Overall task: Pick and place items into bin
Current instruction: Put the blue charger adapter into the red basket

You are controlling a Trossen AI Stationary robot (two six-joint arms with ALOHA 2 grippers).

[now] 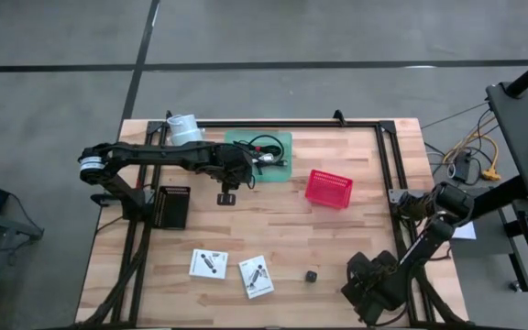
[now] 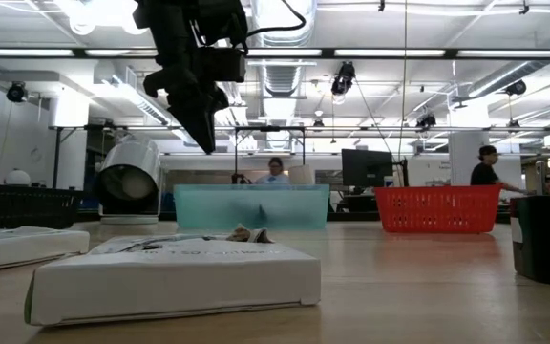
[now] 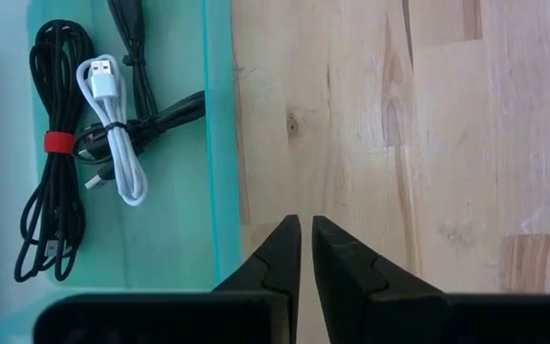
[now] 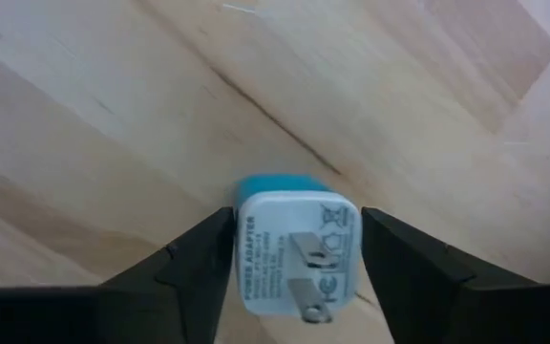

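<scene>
Right gripper [image 4: 294, 268], parked at the table's 5 o'clock corner, stands fingers apart astride a small blue-and-white plug adapter [image 4: 297, 248] on the wood, with the red bin [image 1: 328, 188] off at its 11 o'clock.

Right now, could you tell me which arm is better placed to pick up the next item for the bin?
Right. The right gripper already straddles the small power adapter, fingers open either side. The left gripper hangs nearly closed and empty beside the teal bin.

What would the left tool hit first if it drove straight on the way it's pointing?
Probably bare table. The left tool points down at the wood just beside the teal bin wall, fingers nearly closed; depth is unclear.
</scene>
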